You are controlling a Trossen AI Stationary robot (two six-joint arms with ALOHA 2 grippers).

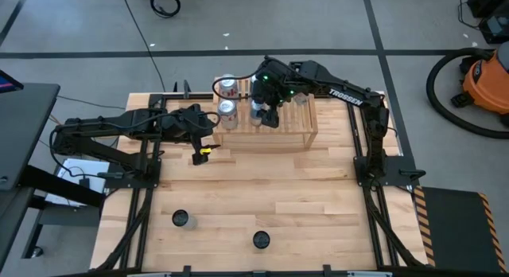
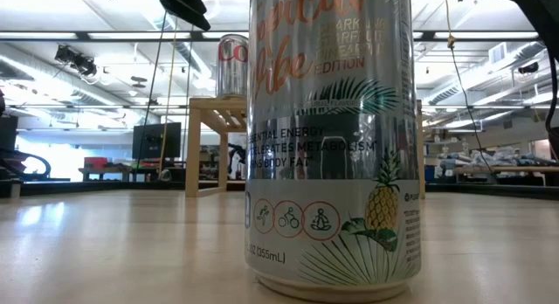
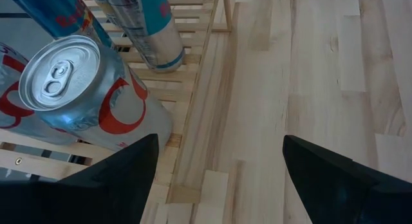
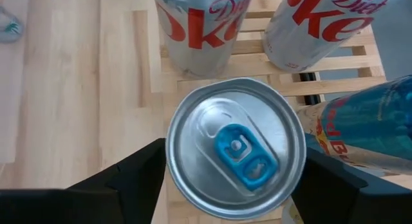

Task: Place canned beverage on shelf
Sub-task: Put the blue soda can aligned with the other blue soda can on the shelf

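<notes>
The right arm is reaching from the right side of the table toward the far middle, with its elbow bent. The right gripper [image 1: 266, 98] is pointing down, and its two fingers [image 4: 129, 179] are standing apart on both sides of a can top, not clearly pressing it. The left arm is raised and stretched toward the middle. The left gripper [image 1: 203, 142] is holding its fingers [image 3: 122, 179] wide apart with nothing between them.

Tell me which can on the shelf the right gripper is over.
The can with the blue pull tab, directly between the right gripper's open fingers; the two Diet Coke cans stand beyond it on the shelf.
</notes>
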